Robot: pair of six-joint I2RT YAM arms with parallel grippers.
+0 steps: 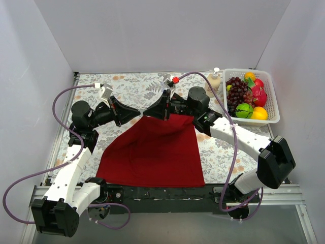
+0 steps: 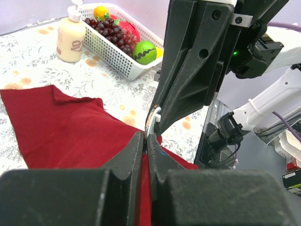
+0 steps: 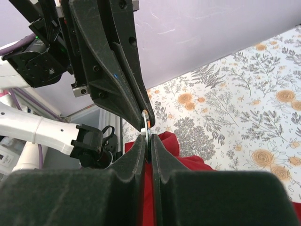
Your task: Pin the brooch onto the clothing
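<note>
The clothing (image 1: 152, 152), a dark red T-shirt, lies spread on the floral table, and its far edge is well below where both grippers meet tip to tip. My left gripper (image 1: 138, 114) (image 2: 146, 139) is shut, with red cloth (image 2: 61, 122) showing between its fingers. My right gripper (image 1: 148, 113) (image 3: 148, 141) is shut on the brooch (image 3: 147, 123), a thin pale disc seen edge-on. The brooch's rim (image 2: 152, 117) also reaches the left fingertips. Red fabric (image 3: 167, 143) bunches well below the right jaws.
A white basket (image 1: 274, 96) of fruit stands at the back right, with a cream pump bottle (image 1: 214, 81) beside it on its left. Grey walls close the table on three sides. Purple cables loop around both arms.
</note>
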